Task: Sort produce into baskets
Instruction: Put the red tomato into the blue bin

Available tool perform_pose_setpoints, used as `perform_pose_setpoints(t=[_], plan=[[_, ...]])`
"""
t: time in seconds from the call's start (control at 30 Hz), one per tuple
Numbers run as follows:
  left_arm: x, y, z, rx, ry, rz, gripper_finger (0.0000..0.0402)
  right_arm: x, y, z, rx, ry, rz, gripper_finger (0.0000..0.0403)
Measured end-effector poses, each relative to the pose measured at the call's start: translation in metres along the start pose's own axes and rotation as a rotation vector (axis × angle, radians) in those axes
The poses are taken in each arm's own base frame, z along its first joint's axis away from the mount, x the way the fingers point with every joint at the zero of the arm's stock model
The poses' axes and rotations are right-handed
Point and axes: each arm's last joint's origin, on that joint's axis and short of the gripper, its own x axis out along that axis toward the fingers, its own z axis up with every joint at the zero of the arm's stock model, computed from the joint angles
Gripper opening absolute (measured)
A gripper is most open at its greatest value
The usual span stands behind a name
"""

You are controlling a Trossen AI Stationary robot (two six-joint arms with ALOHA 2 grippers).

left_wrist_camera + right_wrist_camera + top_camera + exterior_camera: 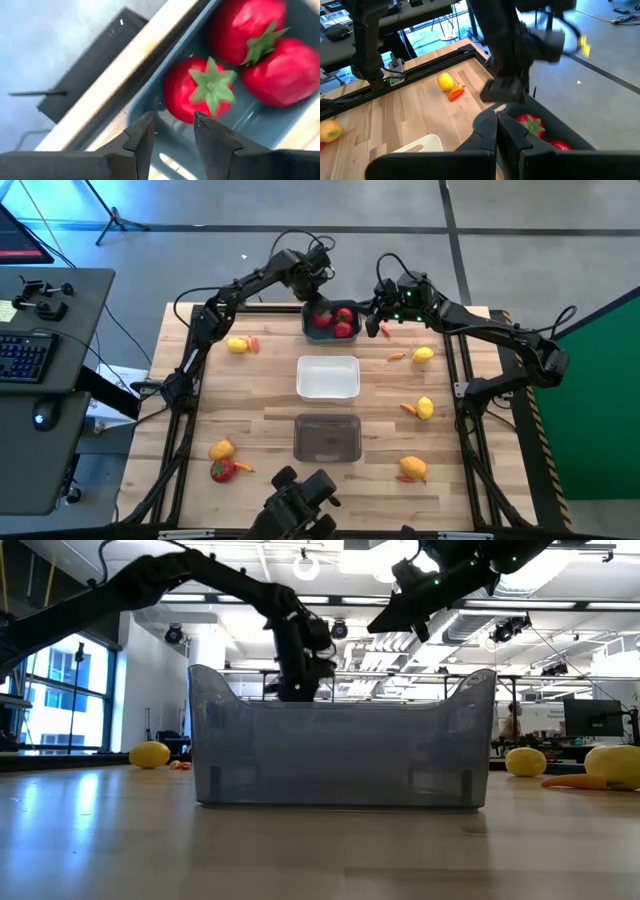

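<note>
Left gripper (318,292) hangs right over the far-left corner of the blue-grey basket (307,328) at the far edge of the table (260,410), and its fingers (145,137) stand apart with nothing between them. Just past those fingertips, in the left wrist view, a red tomato (200,95) sits in the basket with its green leafy cap facing up, and two more tomatoes (270,55) are packed against it. From above, that same basket shows three red fruits (335,320) crowded together.

Right gripper (375,315) hovers at the basket's right rim, jaws pressed together, empty; its own camera shows the two fingers (495,135) meeting, with the basket's tomatoes just beyond them and the left arm looming over it.

The white basket (328,377) sits at mid-table, and the translucent grey basket (327,437) is nearer the front; in the low view that grey bin (340,745) fills the middle.

Still out on the wood: a lemon (236,345) with a carrot (253,344) beside it at far left, a lemon and a tomato (223,470) at near left. On the right side, three more lemons (424,408) run front to back, with small orange carrot pieces (397,357) lying close by them.
</note>
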Motion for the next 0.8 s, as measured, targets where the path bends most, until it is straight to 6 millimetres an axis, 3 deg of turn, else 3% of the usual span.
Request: perform_pose_setpoints(t=[0.33,0.8], plan=[[-0.059,-0.004,0.014,-0.017,-0.284,0.015,0.0007,0.0,0.0,0.0,-0.015,-0.002,0.0,0.0],[-0.068,-0.024,0.039,-0.007,-0.58,-0.028,0.0001,0.0,0.0,0.004,-0.027,-0.036,0.003,0.0]])
